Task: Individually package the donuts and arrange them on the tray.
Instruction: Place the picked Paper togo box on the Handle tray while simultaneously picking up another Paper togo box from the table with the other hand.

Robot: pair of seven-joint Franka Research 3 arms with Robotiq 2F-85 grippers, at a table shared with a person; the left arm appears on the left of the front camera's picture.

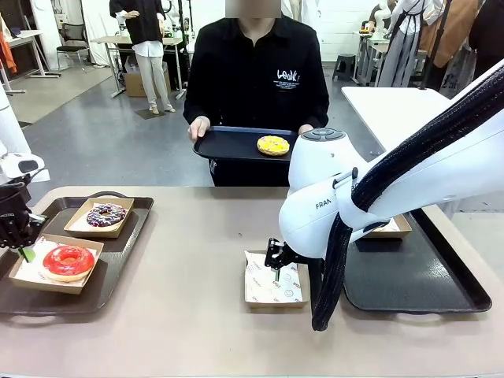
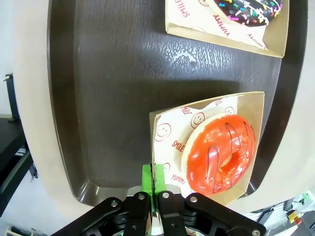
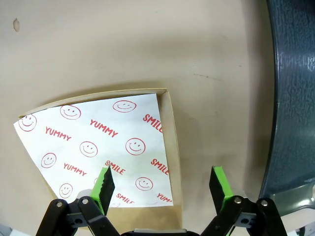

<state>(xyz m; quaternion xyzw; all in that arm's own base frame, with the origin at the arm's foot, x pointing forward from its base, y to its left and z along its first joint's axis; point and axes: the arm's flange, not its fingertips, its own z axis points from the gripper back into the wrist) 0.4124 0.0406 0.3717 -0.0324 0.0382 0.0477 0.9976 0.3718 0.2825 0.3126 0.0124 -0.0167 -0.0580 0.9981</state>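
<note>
A red-glazed donut (image 1: 68, 261) (image 2: 221, 152) lies in a paper-lined cardboard box (image 2: 160, 123) on the brown tray (image 1: 118, 244) (image 2: 98, 98) at the left. My left gripper (image 1: 24, 246) (image 2: 153, 183) is shut on that box's edge. Behind it, a dark sprinkled donut (image 1: 105, 214) (image 2: 248, 9) sits in its own box. The person holds a black tray (image 1: 228, 146) with a yellow-glazed donut (image 1: 273, 145). My right gripper (image 1: 277, 266) (image 3: 162, 181) is open over an empty lined box (image 1: 272, 282) (image 3: 93, 142), its fingers either side of the box's side wall.
A dark tray (image 1: 417, 283) (image 3: 295, 98) lies on the table at the right, with another cardboard box (image 1: 391, 228) on it behind my right arm. The person stands at the far edge of the tan table (image 1: 197, 315).
</note>
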